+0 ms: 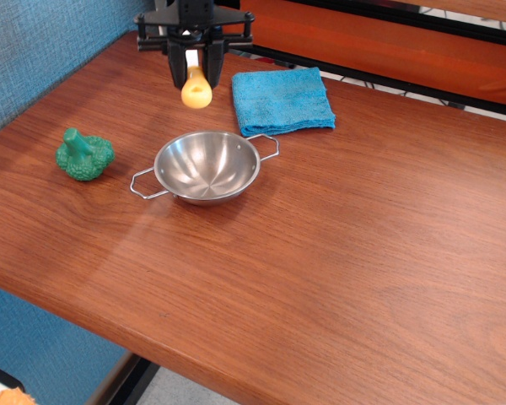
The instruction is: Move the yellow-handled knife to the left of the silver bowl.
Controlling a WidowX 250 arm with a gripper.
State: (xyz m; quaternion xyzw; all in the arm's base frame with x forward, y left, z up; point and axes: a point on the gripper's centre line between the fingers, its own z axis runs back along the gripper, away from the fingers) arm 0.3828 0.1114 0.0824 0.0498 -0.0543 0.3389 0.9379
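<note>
My gripper (194, 66) is at the far left of the table, up in the air. It is shut on the yellow-handled knife (196, 89), which is held roughly level with its yellow handle to the front and its pale blade between the fingers. The silver bowl (207, 165) with two wire loop handles sits on the wooden table below and slightly to the right of the knife. The knife is above the table, behind the bowl's far left rim.
A green toy broccoli (84, 155) lies on the table left of the bowl. A folded blue cloth (282, 100) lies behind the bowl to the right. A blue wall runs along the table's left edge.
</note>
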